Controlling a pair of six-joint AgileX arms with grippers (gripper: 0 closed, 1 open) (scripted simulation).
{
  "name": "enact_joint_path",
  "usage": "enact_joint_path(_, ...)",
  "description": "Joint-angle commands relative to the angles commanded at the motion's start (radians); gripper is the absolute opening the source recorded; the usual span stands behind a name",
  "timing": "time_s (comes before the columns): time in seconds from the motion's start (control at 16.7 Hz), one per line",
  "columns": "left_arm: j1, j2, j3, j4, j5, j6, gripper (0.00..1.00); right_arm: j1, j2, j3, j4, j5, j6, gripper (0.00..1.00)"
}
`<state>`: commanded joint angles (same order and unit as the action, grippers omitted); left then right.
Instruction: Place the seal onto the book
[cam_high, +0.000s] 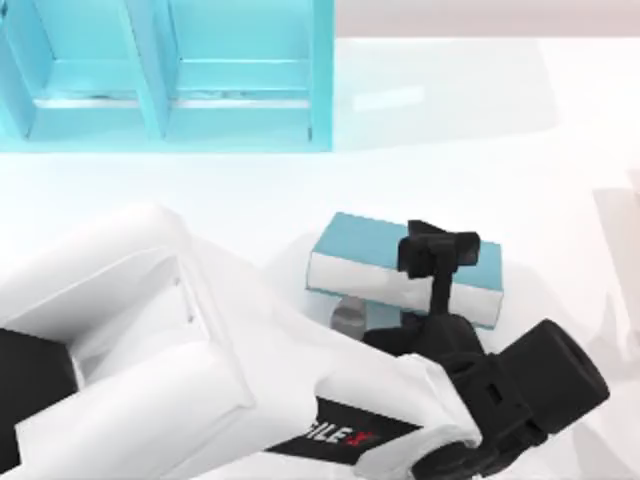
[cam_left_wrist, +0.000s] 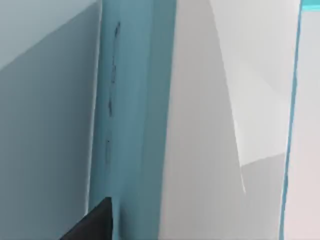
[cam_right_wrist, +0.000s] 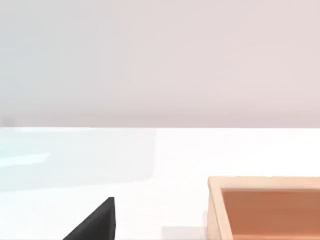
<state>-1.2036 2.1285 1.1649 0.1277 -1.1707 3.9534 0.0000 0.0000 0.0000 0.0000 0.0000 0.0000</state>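
Observation:
The book (cam_high: 352, 247) lies flat right of the table's middle, with a teal-blue cover and white page edges facing the near side. My left arm reaches across the foreground, and my left gripper (cam_high: 438, 252) hovers over the right half of the book's cover. The seal is hidden. The left wrist view is close against the book (cam_left_wrist: 134, 125), teal beside pale surfaces, with a black wedge (cam_left_wrist: 95, 222) of the gripper at one corner. My right arm is parked off to the right; its wrist view looks along the table, with a black wedge (cam_right_wrist: 95, 222) low in the picture.
A teal-blue compartmented shelf unit (cam_high: 165, 75) stands at the back left. A small grey round shape (cam_high: 348, 316) sits against the book's near edge. A light wooden open box (cam_right_wrist: 265, 207) is on the table in the right wrist view.

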Motion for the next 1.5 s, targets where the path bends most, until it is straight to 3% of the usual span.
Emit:
enact_joint_path(0.66, -0.243, 0.012, 0.121, -0.89, -0.088, -0.788, 1.0, 0.0, 0.0, 0.0, 0.0, 0.0, 0.0, 1.0)
enact_joint_path(0.84, -0.296, 0.014, 0.148, -1.065, -0.11, -0.957, 1.0, 0.0, 0.0, 0.0, 0.0, 0.0, 0.0, 1.0)
enact_joint_path(1.02, -0.325, 0.015, 0.163, -1.146, -0.122, -1.036, 1.0, 0.0, 0.0, 0.0, 0.0, 0.0, 0.0, 1.0)
enact_joint_path(1.5, -0.301, -0.003, 0.14, -1.143, -0.102, -1.066, 1.0, 0.0, 0.0, 0.0, 0.0, 0.0, 0.0, 1.0)
